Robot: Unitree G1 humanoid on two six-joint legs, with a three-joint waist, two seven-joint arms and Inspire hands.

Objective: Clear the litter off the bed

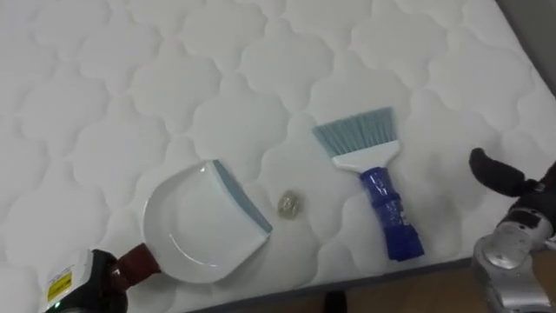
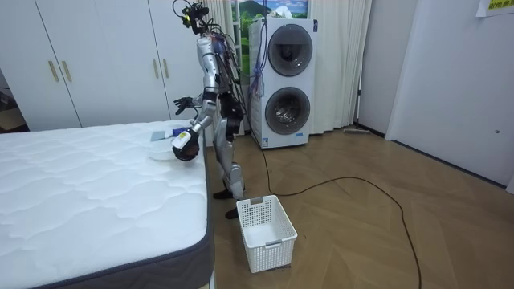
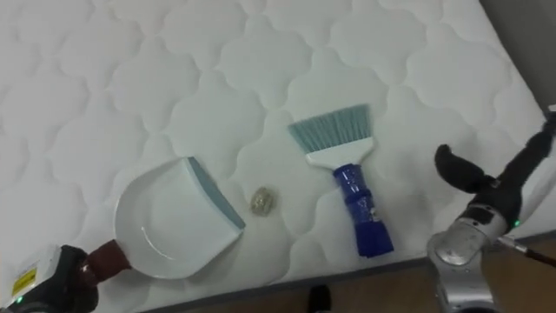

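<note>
On the mattress (image 1: 174,69), left hand (image 1: 91,283) clamped on dustpan (image 1: 195,226) handle, paper wad (image 1: 289,203), blue-handled brush (image 1: 378,187), right hand (image 1: 497,172) fingers apart, room view adds white basket (image 2: 273,250) on floor.

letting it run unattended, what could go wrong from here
The brush lies close to the mattress edge, so the open right hand might nudge it off instead of gripping it. The scrap sits just beside the dustpan; a hard sweep could flick it past the lip, since the left hand steadies the dustpan only by its handle.
</note>
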